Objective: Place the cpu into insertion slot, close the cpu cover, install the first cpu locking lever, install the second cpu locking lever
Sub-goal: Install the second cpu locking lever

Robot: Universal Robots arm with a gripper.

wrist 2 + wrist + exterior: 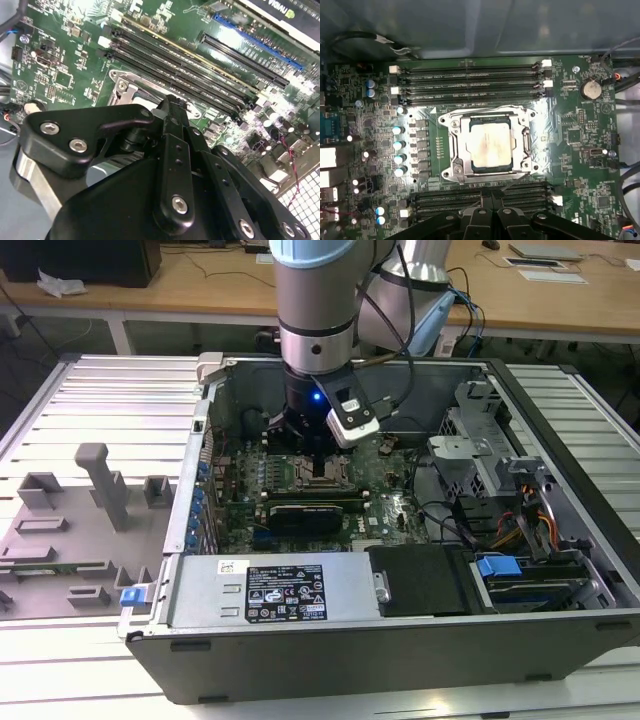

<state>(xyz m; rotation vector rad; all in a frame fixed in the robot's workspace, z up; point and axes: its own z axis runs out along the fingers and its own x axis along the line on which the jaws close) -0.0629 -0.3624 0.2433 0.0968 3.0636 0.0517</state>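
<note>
cpu [490,145] is seated in the insertion slot [456,150], pale face up. cpu cover [527,145] lies flat around it, chip showing through the window. Socket sits mid green circuit board [580,145], between two banks of long black memory slots [470,80]. Gripper [491,200] hangs low over the board, just beside the socket; fingers [172,125] pressed together, holding nothing. In the exterior view the arm [315,330] reaches straight down into the open computer case [300,660].
</note>
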